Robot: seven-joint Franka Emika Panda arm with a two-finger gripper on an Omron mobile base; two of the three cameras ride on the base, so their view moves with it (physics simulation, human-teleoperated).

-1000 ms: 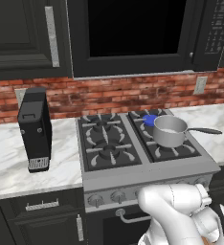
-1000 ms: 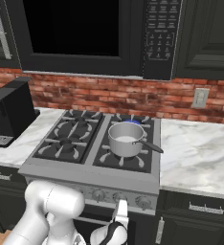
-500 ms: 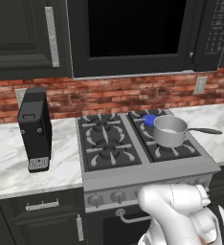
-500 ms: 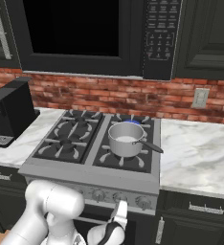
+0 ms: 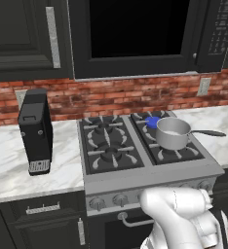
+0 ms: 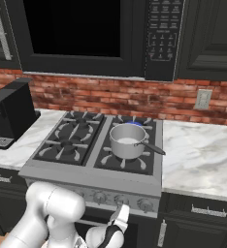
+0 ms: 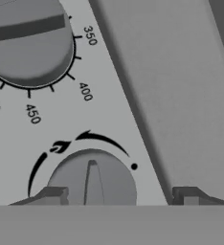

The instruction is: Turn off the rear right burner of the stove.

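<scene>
— Well, did something change in the last moment? From where I stand the arm looks frozen.

— Very little. The base did not drive, and the gripper (image 6: 120, 213) stays low at the front of the stove (image 5: 135, 184), just under the row of silver knobs. The pot (image 5: 172, 134) on the front right grate has not moved either.

— And the flame?

— It burns as before. The blue patch sits on the rear right burner (image 5: 152, 121), at the back of the right half, just behind the pot. So the task is not done yet.

— Is the claw gripping a knob already?

— Not yet, I think. In the hand view the two fingertips (image 7: 54, 194) stand apart, one on each side of a small round knob (image 7: 92, 178) with a flame sign and a curved arrow above it. One tip is at the knob's edge; the other is still clear of it. So the claw is open around the knob and holds nothing.

— Which knob is beside it?

— A bigger dial (image 7: 28, 43) with temperature numbers, probably for the oven.

— Is it the correct knob for that burner?

— I cannot tell that. If it is, the next move is to close on it and turn it to off. The risk is that the tips close off centre and slip.
</scene>
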